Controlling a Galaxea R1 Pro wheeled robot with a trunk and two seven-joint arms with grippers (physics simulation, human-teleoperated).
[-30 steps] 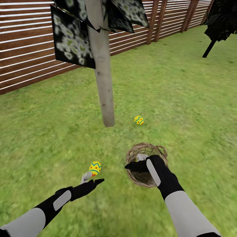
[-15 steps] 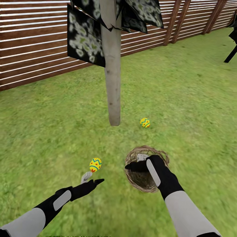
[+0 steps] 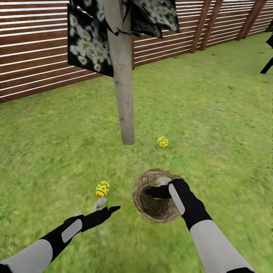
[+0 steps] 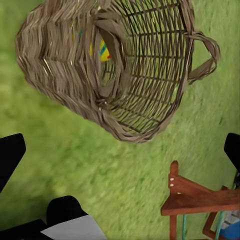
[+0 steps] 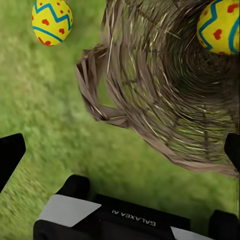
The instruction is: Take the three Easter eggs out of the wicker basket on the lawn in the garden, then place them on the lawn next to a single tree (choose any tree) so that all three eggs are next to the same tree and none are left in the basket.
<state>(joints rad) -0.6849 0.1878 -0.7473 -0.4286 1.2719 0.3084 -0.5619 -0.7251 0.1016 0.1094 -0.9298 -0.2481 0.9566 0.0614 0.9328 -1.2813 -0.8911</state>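
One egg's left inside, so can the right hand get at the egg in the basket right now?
Probably yes: the right hand sits at the wicker basket rim, open, and the egg lies uncovered inside.

Right tool [image 5: 120, 150] fingers spread wide, nothing between them. Wicker basket [image 5: 165, 95] just ahead of the tool, upright, mouth up. One Easter egg [image 5: 220, 25] inside the basket. Second egg [image 5: 52, 21] on the lawn [image 5: 40, 125] beyond, beside the basket.
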